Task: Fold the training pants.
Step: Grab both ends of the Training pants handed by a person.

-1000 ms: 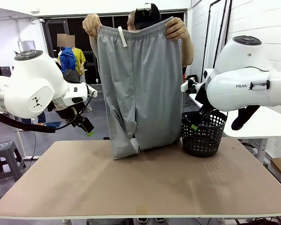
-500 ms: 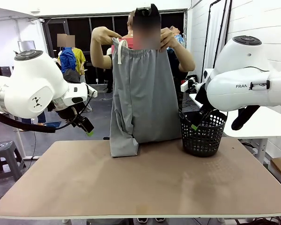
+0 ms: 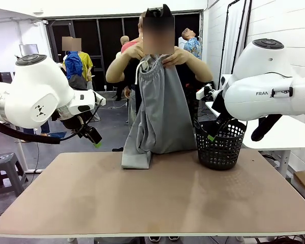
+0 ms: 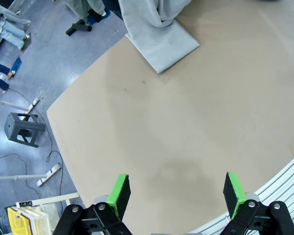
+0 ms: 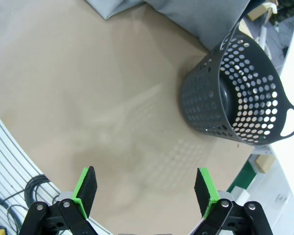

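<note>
A person at the far side holds the light grey training pants (image 3: 160, 109) up by the waistband with both hands (image 3: 175, 57), the two halves brought together lengthwise. The leg ends rest on the table's far edge (image 4: 164, 46) (image 5: 186, 14). My left gripper (image 3: 94, 138) hangs open above the table's left far corner, well left of the pants; its green pads (image 4: 118, 192) stand wide apart over bare tabletop. My right gripper (image 3: 213, 133) is open beside the basket, with its pads (image 5: 86, 188) spread above the table.
A black mesh basket (image 3: 221, 145) (image 5: 235, 90) stands on the table's far right, right next to the hanging pants. The brown tabletop (image 3: 157, 198) stretches toward the near edge. A grey stool (image 3: 1, 170) stands on the floor at left.
The person has brought both hands together, folding the pants in half lengthwise from a spread-out hold. Neither arm has moved.
</note>
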Action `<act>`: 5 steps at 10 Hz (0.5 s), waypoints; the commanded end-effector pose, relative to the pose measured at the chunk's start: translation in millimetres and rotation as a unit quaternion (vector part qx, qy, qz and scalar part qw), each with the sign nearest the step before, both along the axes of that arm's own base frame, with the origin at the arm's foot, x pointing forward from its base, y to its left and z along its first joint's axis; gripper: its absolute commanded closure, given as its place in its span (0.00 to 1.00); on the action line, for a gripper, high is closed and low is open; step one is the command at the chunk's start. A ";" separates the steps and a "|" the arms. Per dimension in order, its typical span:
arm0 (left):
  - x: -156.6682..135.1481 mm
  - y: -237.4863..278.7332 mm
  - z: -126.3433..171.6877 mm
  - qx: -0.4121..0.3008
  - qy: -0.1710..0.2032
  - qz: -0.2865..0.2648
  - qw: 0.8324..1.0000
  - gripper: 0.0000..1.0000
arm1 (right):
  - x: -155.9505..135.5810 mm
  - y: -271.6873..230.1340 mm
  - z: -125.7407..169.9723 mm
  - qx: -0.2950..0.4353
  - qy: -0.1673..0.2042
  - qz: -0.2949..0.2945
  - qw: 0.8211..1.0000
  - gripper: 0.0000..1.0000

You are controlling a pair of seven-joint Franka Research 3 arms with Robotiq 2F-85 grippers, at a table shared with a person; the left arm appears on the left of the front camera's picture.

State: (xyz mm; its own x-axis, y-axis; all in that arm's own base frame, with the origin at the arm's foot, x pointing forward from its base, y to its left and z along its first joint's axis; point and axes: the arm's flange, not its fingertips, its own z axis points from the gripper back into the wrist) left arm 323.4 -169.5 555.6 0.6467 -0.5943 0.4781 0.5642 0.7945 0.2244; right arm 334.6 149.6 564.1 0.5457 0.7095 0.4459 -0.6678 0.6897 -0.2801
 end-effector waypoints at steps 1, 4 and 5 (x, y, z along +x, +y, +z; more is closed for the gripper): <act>0.0 0.2 -2.2 0.000 -0.004 0.000 1.000 0.00 | 0.6 0.1 0.0 0.001 -0.002 0.000 1.000 0.00; 0.0 0.2 -2.2 0.000 -0.004 0.000 1.000 0.00 | 0.6 0.1 0.0 0.001 -0.002 0.000 1.000 0.00; 0.0 0.2 -2.2 0.000 -0.004 0.000 1.000 0.00 | 0.6 0.1 0.0 0.001 -0.002 0.000 1.000 0.00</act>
